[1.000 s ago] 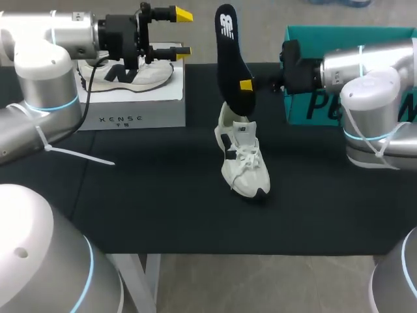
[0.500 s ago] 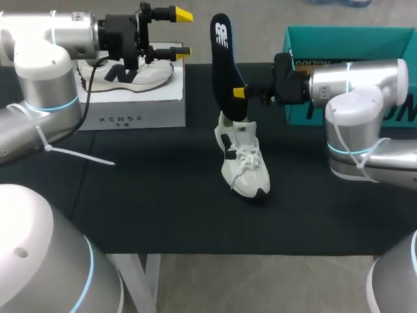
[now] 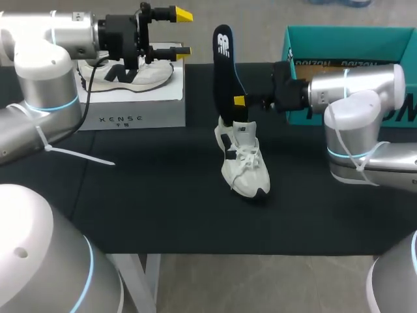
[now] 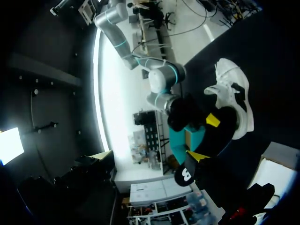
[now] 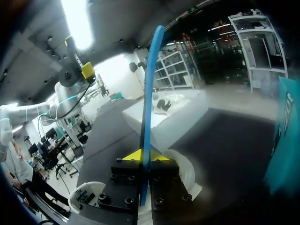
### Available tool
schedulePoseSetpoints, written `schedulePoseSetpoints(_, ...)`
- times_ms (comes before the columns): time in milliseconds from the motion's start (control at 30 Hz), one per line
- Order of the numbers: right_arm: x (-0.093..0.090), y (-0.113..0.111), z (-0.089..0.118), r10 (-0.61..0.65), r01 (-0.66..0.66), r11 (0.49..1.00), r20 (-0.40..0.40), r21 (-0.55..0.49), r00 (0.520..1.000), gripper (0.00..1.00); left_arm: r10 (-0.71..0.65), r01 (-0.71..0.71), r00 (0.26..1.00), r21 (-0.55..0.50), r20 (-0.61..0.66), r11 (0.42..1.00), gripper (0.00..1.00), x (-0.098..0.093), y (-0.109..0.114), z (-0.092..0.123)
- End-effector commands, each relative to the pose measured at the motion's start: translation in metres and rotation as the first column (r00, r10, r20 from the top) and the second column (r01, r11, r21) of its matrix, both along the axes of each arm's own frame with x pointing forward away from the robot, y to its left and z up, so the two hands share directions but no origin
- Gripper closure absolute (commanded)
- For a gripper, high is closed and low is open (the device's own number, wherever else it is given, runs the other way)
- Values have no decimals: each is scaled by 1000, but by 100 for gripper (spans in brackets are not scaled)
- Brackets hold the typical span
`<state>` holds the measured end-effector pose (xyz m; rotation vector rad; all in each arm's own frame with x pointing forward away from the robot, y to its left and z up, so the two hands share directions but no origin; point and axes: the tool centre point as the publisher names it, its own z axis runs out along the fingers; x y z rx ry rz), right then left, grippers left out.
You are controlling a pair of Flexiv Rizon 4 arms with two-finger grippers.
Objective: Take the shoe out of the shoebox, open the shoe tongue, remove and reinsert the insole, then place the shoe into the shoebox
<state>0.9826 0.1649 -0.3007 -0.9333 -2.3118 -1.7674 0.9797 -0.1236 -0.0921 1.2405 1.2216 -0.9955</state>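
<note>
Insole (image 3: pixel 228 72), pinched upright by the right gripper (image 3: pixel 240 101), met the shoe (image 3: pixel 242 160); pushed crooked, it could topple the shoe. Left gripper (image 3: pixel 182 31) hung spread.

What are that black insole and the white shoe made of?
The insole looks like foam with a matte black face: thin, slightly curved, blue at the edge. The shoe seems soft white textile or synthetic leather, with laces and a dark rubbery sole.
</note>
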Motion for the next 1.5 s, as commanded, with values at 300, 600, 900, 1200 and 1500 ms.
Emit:
schedulePoseSetpoints(300, -9, 6, -21, 10, -9, 1000, -39, 14, 999, 100, -1, 1, 1000, 2, 1, 1000, 0, 0, 1, 0)
schedulePoseSetpoints(600, -24, 1, -29, -13, 15, 1000, -74, 27, 997, 100, -1, 1, 1000, 2, 1, 1000, 0, 0, 1, 0)
schedulePoseSetpoints(900, -38, -8, -30, -13, 14, 1000, -96, 8, 995, 100, -1, 1, 1000, 2, 1, 1000, 0, 0, 1, 0)
schedulePoseSetpoints(1200, -50, -11, -41, 5, -6, 1000, -144, -9, 990, 100, -1, 1, 1000, 2, 1, 1000, 0, 0, 1, 0)
schedulePoseSetpoints(1500, -40, -6, -44, 26, -27, 1000, -158, -4, 987, 100, -1, 1, 1000, 2, 1, 1000, 0, 0, 1, 0)
